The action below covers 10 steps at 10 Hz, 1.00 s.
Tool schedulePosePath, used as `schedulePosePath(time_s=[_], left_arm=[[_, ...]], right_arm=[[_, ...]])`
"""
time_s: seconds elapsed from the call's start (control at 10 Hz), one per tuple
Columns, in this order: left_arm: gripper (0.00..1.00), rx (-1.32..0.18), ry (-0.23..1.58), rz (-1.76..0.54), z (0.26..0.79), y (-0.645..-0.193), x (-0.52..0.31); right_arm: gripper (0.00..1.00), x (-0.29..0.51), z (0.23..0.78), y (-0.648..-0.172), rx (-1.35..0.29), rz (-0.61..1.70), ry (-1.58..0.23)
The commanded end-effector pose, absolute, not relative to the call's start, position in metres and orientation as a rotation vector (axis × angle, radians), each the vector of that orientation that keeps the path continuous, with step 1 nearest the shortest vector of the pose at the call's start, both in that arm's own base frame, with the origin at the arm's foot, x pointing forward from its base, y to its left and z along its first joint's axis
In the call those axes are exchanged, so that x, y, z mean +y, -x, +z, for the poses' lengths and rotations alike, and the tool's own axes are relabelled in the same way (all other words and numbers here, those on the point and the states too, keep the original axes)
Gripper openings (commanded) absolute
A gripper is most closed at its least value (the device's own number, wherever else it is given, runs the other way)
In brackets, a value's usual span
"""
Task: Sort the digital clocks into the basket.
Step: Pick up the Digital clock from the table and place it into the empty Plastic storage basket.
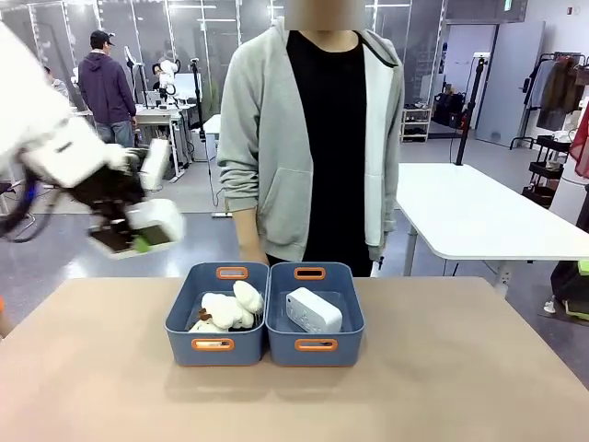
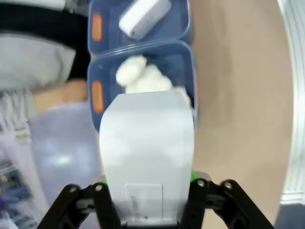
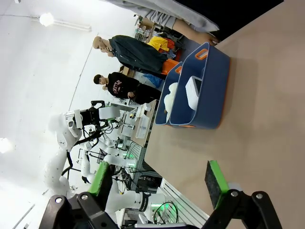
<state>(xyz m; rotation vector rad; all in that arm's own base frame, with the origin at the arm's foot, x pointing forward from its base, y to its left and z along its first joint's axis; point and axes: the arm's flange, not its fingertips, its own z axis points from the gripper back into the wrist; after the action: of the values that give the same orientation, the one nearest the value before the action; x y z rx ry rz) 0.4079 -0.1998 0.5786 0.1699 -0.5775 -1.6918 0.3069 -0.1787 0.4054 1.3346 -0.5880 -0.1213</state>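
Left end effector (image 1: 138,235) clamps white clock (image 1: 152,224), raised left of bins. Second clock (image 1: 313,310) lies in right basket (image 1: 315,345). Right end effector (image 3: 159,183) open.

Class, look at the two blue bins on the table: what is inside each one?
The right bin holds one digital clock. The left bin holds white sheep plush toys; whatever lies beneath them is covered.
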Motion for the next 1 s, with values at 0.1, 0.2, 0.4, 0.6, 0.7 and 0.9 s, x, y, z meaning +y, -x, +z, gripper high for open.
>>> schedulePosePath(time_s=[0.1,0.2,0.4,0.6,0.7,0.9], left_arm=[[0.0,-0.592,-0.273,-1.913,0.557,-0.438,-0.297],[0.0,-0.573,-0.283,-1.973,0.544,-0.437,-0.326],[0.0,-0.569,-0.311,-2.096,0.518,-0.44,-0.377],[0.0,-0.527,-0.271,-2.161,0.489,-0.446,-0.414],[0.0,-0.494,-0.259,-2.196,0.47,-0.455,-0.427],[0.0,-0.446,-0.263,-2.259,0.446,-0.477,-0.436]], right_arm=[[1.0,-0.179,0.408,-0.305,-0.586,-0.115,-1.335],[1.0,-0.179,0.408,-0.305,-0.586,-0.115,-1.335],[1.0,-0.179,0.408,-0.305,-0.586,-0.115,-1.335],[1.0,-0.179,0.408,-0.305,-0.586,-0.115,-1.335],[1.0,-0.179,0.408,-0.305,-0.586,-0.115,-1.335],[1.0,-0.179,0.408,-0.305,-0.586,-0.115,-1.335]])
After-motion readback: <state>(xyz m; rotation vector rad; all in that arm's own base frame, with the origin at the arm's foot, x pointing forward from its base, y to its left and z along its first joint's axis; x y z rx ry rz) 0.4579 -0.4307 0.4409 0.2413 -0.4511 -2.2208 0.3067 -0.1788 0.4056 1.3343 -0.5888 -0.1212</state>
